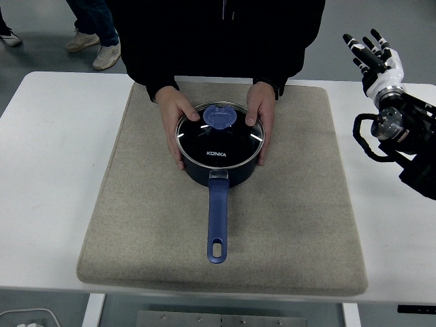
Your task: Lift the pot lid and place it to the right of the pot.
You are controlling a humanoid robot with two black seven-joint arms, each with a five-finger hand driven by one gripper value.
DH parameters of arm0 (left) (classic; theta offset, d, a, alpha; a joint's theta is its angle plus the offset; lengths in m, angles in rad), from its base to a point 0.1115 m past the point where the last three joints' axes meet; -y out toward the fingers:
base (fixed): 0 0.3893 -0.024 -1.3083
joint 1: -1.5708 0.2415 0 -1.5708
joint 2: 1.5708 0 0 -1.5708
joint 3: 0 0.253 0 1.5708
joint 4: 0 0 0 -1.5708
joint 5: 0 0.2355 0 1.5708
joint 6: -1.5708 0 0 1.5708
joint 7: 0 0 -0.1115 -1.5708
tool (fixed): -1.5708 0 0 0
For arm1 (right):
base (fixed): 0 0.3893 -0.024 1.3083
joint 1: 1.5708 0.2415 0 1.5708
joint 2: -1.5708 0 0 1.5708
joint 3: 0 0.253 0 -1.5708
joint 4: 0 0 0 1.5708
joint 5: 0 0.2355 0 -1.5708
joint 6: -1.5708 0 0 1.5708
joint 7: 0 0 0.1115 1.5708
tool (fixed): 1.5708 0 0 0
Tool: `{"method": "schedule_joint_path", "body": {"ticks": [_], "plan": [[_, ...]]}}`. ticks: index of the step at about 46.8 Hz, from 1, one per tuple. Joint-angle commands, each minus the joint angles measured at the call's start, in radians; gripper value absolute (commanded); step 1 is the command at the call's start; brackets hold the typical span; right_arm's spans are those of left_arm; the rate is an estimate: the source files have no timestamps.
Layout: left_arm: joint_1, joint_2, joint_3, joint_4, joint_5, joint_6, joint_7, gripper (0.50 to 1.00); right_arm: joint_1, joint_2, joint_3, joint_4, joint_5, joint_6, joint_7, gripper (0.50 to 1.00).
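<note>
Two hands on pot: a person at the far side of the table [54, 170] grips the pot [219, 170] with one hand [174, 116] on its left wall and the other hand [262, 116] on its right wall.
Pot position: centre-far area of the grey mat [293, 225], long blue handle [217, 225] pointing toward the near edge.
Lid position: the pot lid [219, 142] sits seated on the pot rim, glass with a metal band, not yet lifted.
Grasp point: the blue knob [221, 116] at the lid's centre; judged the only secure hold.
Handling: the lid is rigid, probably moderately heavy, smooth and breakable; judged to need a firm pinch and a level lift.
Right hand [373, 56]: raised at the table's right edge, well apart from the pot, fingers spread, holding nothing.
Left arm: not in view.
Placement zone: bare mat to the right of the pot.
Caution: the person's hands flank the lid.
</note>
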Motion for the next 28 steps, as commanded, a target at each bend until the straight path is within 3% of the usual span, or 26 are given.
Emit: {"method": "schedule_joint_path", "body": {"ticks": [1, 28], "plan": [[-0.001, 0.0, 0.001, -0.009, 0.002, -0.003, 0.002, 1.0, 0.0, 0.0, 0.002, 0.0, 0.0, -0.003, 0.0, 0.926], [0.003, 0.0, 0.001, 0.019, 0.001, 0.002, 0.002, 1.0, -0.005, 0.0, 0.0, -0.003, 0.0, 0.002, 0.003, 0.926]]}}
